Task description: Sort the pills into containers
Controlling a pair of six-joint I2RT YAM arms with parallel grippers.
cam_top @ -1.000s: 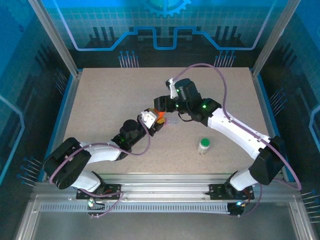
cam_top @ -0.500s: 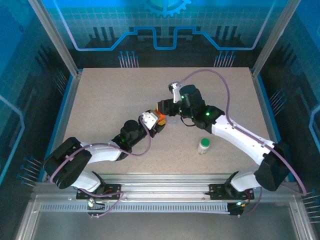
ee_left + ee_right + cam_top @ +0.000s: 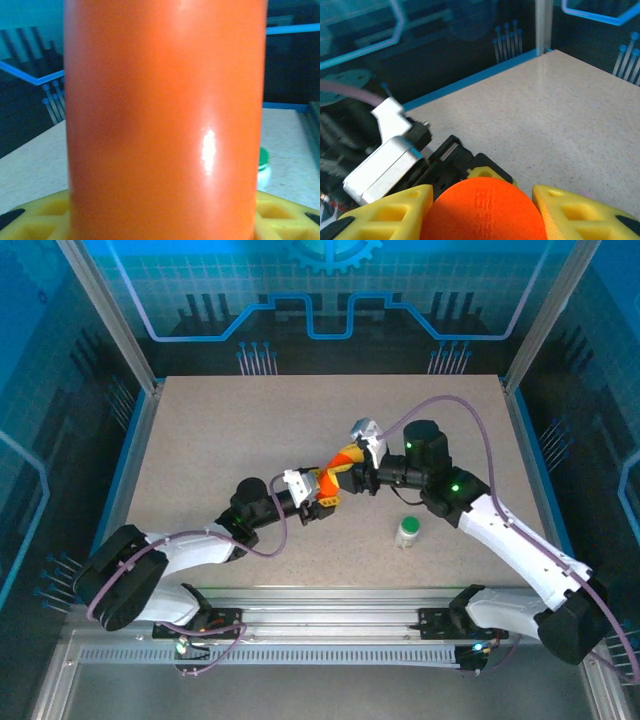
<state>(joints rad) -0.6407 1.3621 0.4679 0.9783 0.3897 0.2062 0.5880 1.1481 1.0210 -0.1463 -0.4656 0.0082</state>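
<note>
The left arm [image 3: 190,545] and right arm [image 3: 510,540] are white shells with black joints, each trailing a lilac cable [image 3: 445,400] back from its tool. Green lights [image 3: 456,483] glow behind the right tool [image 3: 355,468], whose fingers [image 3: 390,212] are yellow, webbed plastic.

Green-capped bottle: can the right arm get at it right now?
Probably not yet: the right end effector grips the orange bottle; otherwise the green-capped bottle stands unobstructed nearby.

The orange bottle [image 3: 165,120], gripped in the left tool [image 3: 328,490], is running off the top and bottom edges and hiding most of the green-capped bottle [image 3: 264,165] beyond. Its cap [image 3: 482,210], in the right tool [image 3: 347,462], is getting cropped below.
</note>
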